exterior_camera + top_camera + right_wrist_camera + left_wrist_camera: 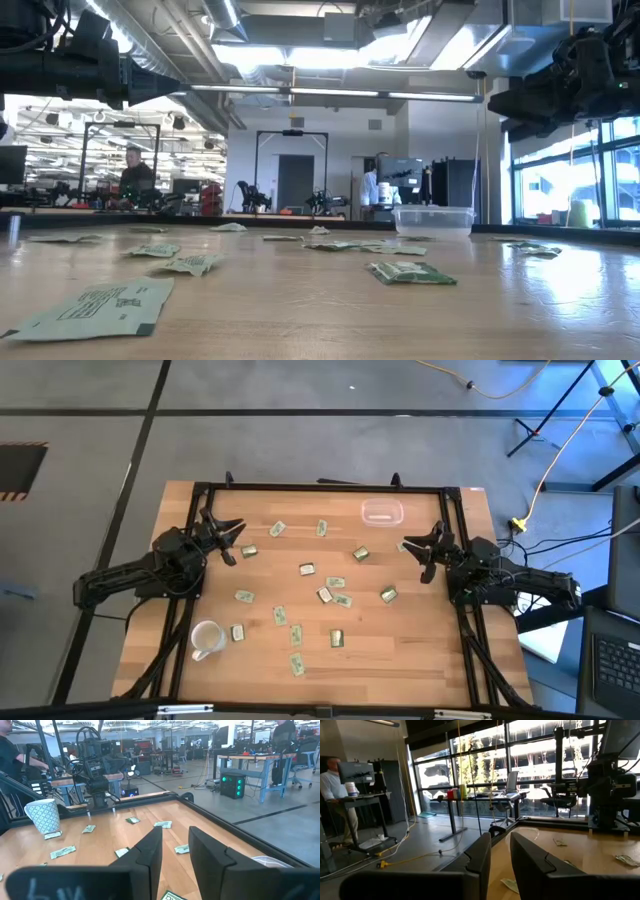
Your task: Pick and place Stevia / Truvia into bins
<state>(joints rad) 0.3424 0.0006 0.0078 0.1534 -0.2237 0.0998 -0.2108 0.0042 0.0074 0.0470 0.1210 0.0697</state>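
On the wooden counter point(420, 650) | flat paper Stevia packets point(307, 569) lie spread out, near the clear bin point(382, 513), none inside | left gripper point(228, 538) and right gripper point(418, 550) wait, fingers apart, holding nothing | next, I think: pinch one thin packet.

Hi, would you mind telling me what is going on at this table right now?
Nothing is being handled yet. The left gripper and the right gripper both hang over the table's side edges, jaws open and holding nothing. Green-and-white Stevia sachets lie scattered across the wooden table. The clear bin sits near the far edge, and no sachets are visible in it. A white mug stands at the near left.
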